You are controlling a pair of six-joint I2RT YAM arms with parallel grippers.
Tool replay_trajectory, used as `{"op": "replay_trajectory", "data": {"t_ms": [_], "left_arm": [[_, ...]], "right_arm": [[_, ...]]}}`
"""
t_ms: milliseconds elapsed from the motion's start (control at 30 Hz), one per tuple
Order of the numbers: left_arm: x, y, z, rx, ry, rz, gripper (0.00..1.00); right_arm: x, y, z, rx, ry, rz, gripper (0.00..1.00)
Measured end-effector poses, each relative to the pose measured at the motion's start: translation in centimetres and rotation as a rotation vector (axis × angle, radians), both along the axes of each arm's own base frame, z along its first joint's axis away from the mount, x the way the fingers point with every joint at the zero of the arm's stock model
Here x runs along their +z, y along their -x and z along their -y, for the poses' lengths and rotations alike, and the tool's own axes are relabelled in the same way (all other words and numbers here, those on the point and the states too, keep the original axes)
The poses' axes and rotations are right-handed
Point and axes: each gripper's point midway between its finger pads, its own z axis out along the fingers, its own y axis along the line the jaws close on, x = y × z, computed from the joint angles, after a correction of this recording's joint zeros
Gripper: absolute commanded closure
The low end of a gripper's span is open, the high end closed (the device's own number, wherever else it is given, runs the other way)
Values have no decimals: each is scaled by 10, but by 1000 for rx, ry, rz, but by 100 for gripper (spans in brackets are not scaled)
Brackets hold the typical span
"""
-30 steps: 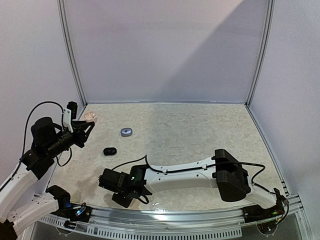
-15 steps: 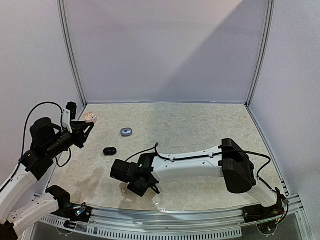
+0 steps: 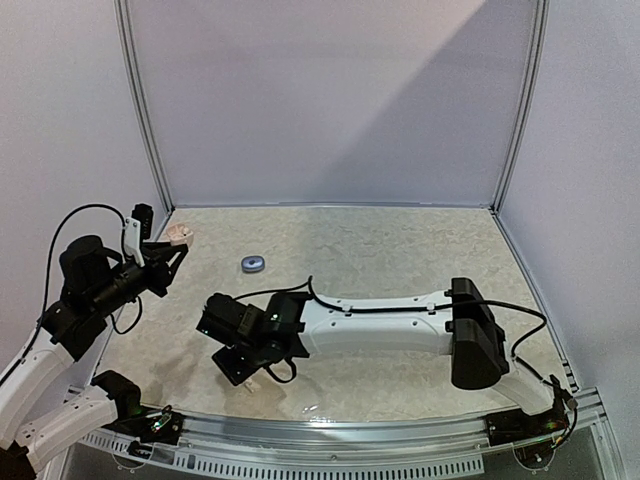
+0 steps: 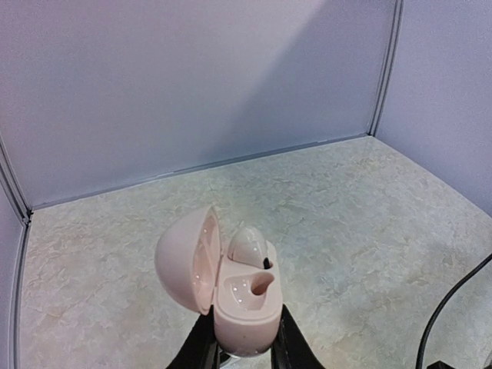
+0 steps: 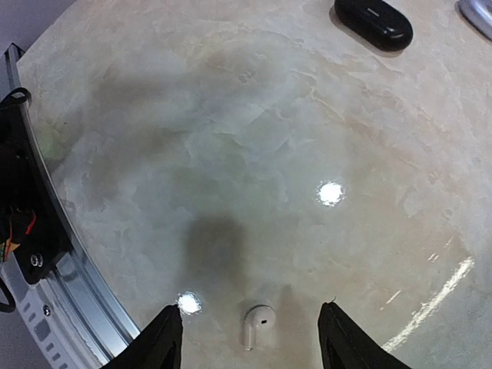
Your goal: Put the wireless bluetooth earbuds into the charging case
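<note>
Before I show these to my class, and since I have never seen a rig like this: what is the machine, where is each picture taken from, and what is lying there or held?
These are two robot arms bolted at the near edge of a table. The wide picture comes from a fixed camera above and behind them; the other two come from a camera on each wrist. The left gripper is shut on a pink charging case, its lid open, with one seated earbud and one empty slot. The right gripper hangs open over a white earbud lying loose on the table. A black case and a blue-grey case also lie on the table.
</note>
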Motion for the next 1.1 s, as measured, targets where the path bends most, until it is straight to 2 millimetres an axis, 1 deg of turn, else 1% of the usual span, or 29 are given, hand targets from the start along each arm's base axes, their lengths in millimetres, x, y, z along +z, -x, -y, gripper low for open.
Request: {"op": "replay_trajectory", "data": {"t_ms": [67,133,233,267,367,400,567,700,867,1100], "left_arm": [[-1,-1,0,-1,-3,-2,100],[-2,-1,1,-1,-4,-8,100],[-3,-2,1,-5,-5,-12,100],[-4,-2,2,-7,-5,-12,100],[-4,-1,3,-13,-5,-15,100],[-4,-1,3,-14,-5,-15,100],[-5,-2,3,-15,-6,-19,100],[-6,-2,4,-15,-7,-22,100],[-8,-3,4,-18,-8,-28,100],[-10,-4,5,-18,-10,-33,100]], "right_arm": [[-10,4,-4,-5,-4,-26,34],[-27,7,-3,-9,18,-52,34],[-54,11,-1,-12,61,-83,42],[-58,11,-1,-20,65,-80,46],[-56,13,0,-28,67,-93,60],[-57,13,1,-35,72,-97,63],[-59,13,5,-52,90,-95,66],[-60,13,10,-52,111,-84,71],[-60,14,14,-46,135,-75,74],[-60,13,15,-33,144,-61,83]]}}
